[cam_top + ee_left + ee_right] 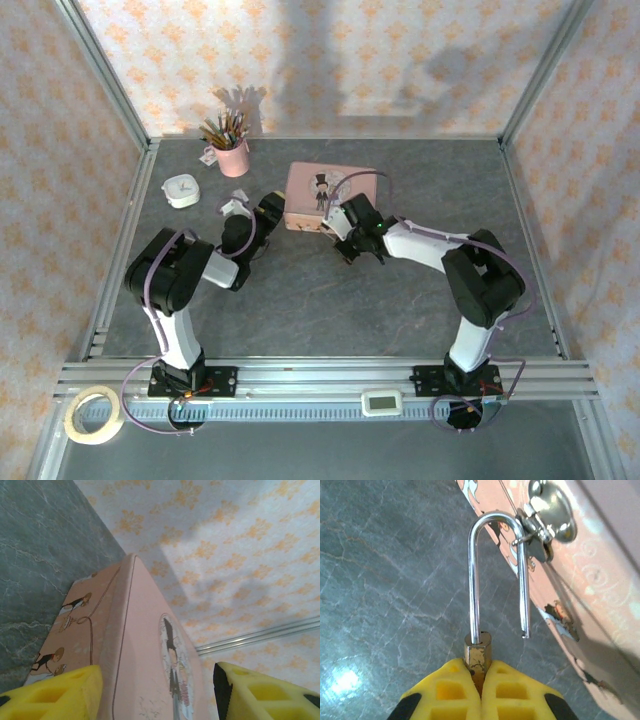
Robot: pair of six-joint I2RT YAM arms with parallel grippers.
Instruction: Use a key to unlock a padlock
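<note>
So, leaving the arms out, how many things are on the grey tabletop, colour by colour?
Pink: 2, the tin and the pencil cup
White: 1, a small round-faced case
Brass: 1, the padlock in the right gripper
Total: 4

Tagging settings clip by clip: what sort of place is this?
Likely a staged robot test cell: floral orange-and-white wallpaper panels in an aluminium frame, a grey stone-look tabletop, and props like a pink rectangular metal tin.
</note>
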